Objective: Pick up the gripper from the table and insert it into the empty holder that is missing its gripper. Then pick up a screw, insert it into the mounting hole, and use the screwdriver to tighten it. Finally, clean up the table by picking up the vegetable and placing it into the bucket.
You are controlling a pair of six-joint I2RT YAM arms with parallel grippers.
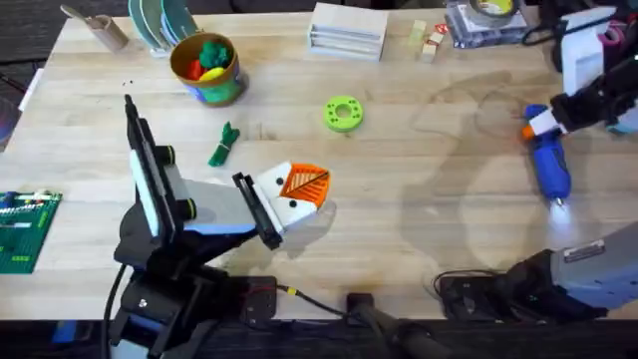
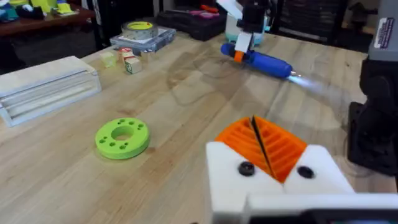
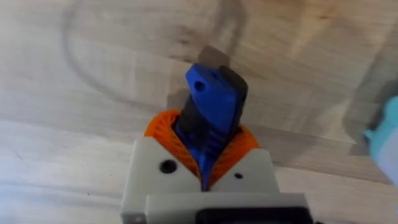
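Note:
My left gripper (image 1: 304, 189) hovers over the middle of the table, shut, with nothing between its orange ribbed pads (image 2: 261, 144). Both white finger blocks (image 2: 227, 171) carry an orange pad, and a dark screw head (image 2: 247, 168) shows in each block. At the far right, my right gripper (image 1: 541, 123) is shut on the rear end of the blue screwdriver (image 1: 551, 165) (image 2: 262, 62) (image 3: 211, 102), which lies low over the wood, its tip lit. The green vegetable (image 1: 223, 146) lies left of centre. The bucket (image 1: 206, 68) stands behind it with toy food inside.
A green round disc with holes (image 1: 343, 113) (image 2: 122, 137) lies mid-table. A white box (image 1: 347, 30), small blocks (image 1: 429, 42) and a tape roll on a case (image 1: 485, 18) line the far edge. A green baseplate (image 1: 25, 229) sits at the left edge.

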